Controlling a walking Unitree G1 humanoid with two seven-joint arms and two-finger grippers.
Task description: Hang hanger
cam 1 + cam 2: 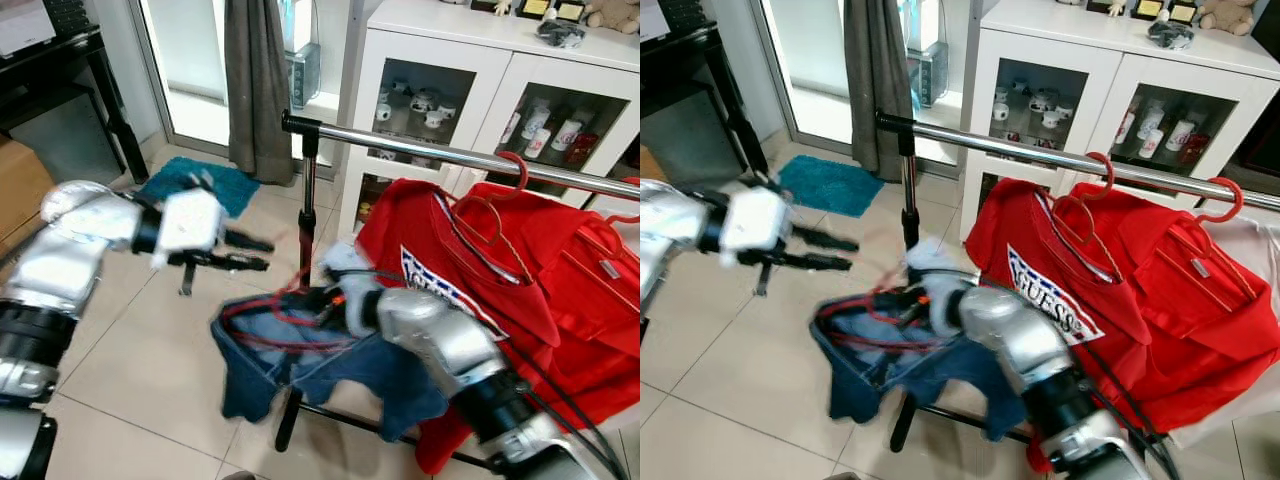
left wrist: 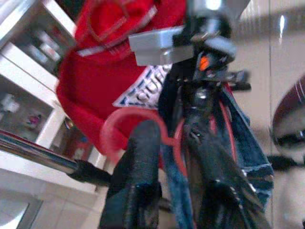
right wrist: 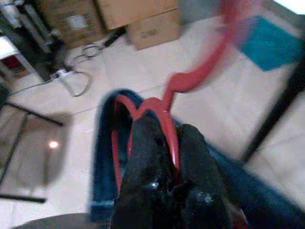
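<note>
While motion blur softens both arms, the following can be recorded.

Head views, rail: chrome tube (image 1: 430, 150) with a black end cap, running level on a black upright; red garments (image 1: 540, 290) hang from it on red hooks.
Head views, hanger: thin red hanger (image 1: 285, 315) carrying a blue denim garment (image 1: 330, 375), held below the rail's free end, beside the upright; long axis roughly level.
Head views, right gripper: right gripper (image 1: 325, 300) at the hanger's neck, fingers closed on it.
Head views, left gripper: left gripper (image 1: 245, 252) level, well left of the upright, fingers slightly parted, holding nothing.
Left wrist view: black textured finger (image 2: 136, 181) points at the denim and the red hook curve.
Right wrist view: two black fingers (image 3: 147, 162) pinch the hanger's neck; the hook (image 3: 205, 67) sweeps away over tiled floor (image 3: 71, 129).
</note>
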